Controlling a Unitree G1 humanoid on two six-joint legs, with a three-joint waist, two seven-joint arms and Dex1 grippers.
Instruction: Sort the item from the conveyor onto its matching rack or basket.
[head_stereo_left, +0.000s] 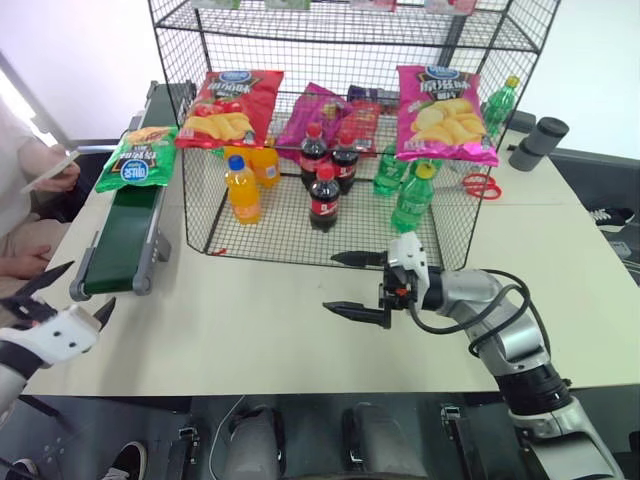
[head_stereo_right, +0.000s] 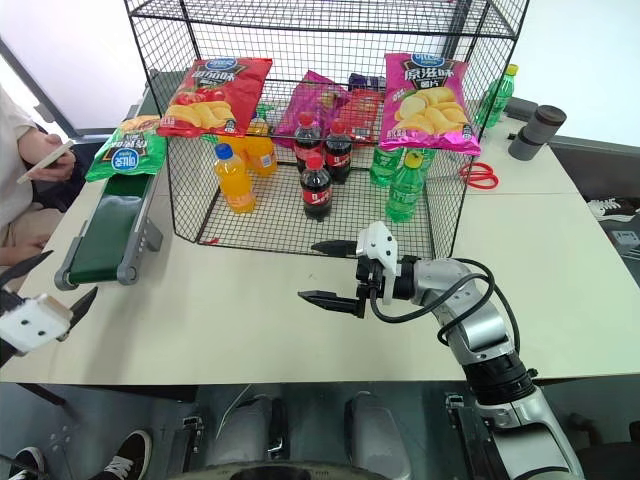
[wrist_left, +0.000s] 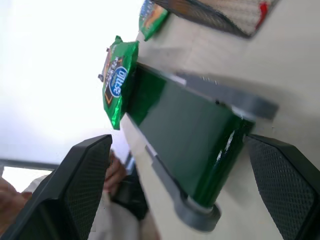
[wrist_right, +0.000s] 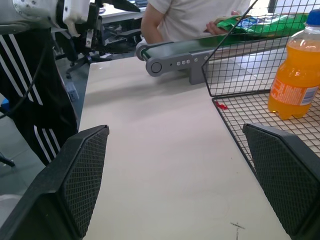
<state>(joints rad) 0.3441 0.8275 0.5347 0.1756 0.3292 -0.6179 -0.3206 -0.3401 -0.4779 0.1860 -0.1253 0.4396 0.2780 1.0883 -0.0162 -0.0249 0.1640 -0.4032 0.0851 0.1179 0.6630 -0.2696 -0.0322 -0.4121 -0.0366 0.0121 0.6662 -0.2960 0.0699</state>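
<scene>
The right gripper hangs over the bare tabletop with its fingers spread wide and nothing between them, pointing across toward the robot's left. Just beyond those fingers stands the front edge of the rack, its wire floor holding an orange bottle, cola bottles and green bottles. On the tier above lie a red bag, a purple bag and a pink bag.

The left gripper is over the tabletop's left part, its fingers also spread wide and empty. In the left wrist view the near roller end of the conveyor sits between the two fingers, a little way ahead of them and not touched.

The green bag lies about midway along the conveyor, well apart from both pairs of fingers, partly overhanging the belt's left side and just beside the rack's left wall. Left of the conveyor a person sits with a hand near the bag.

Well beyond the right fingers, on the far side of the rack, red scissors lie on the tabletop, with a grey cylinder farther off.
</scene>
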